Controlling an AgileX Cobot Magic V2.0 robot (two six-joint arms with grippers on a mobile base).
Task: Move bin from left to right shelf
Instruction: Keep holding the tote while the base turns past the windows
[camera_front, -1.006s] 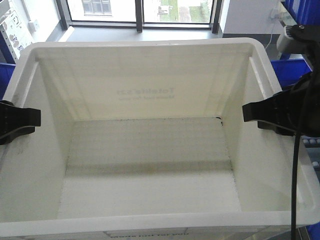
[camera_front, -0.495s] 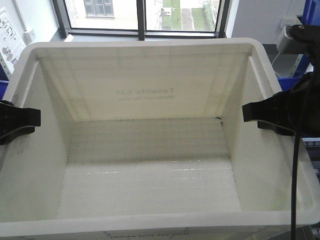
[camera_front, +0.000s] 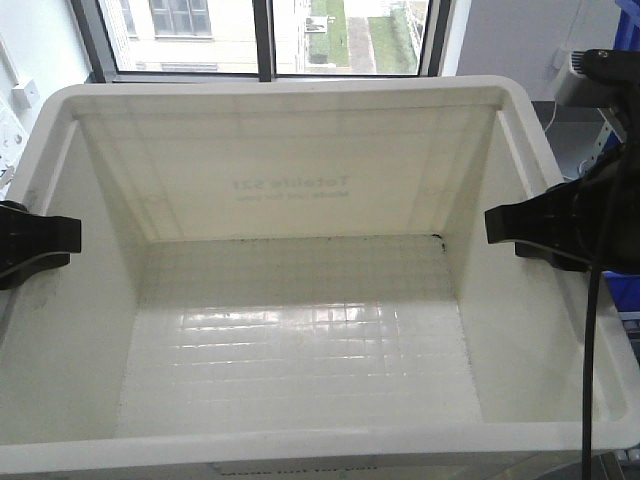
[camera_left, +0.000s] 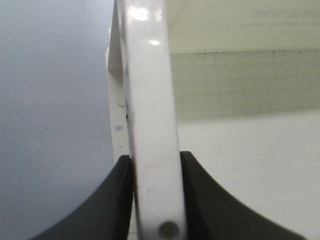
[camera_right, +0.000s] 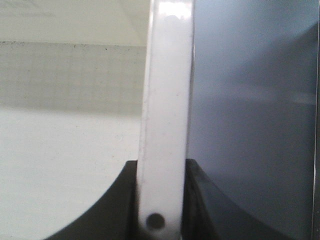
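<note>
I have the bin (camera_front: 300, 150) held between both arms, filling the front view just as it did a second ago. Behind it the window (camera_front: 270, 35) has shifted, so I judge the base is travelling toward the right shelf. The left gripper (camera_front: 30, 240) and right gripper (camera_front: 545, 235) each pinch a side rim.

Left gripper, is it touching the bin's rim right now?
Touching. The left wrist view shows the left gripper with its two fingers pressed flat against both sides of the bin rim, with no gap visible.
</note>
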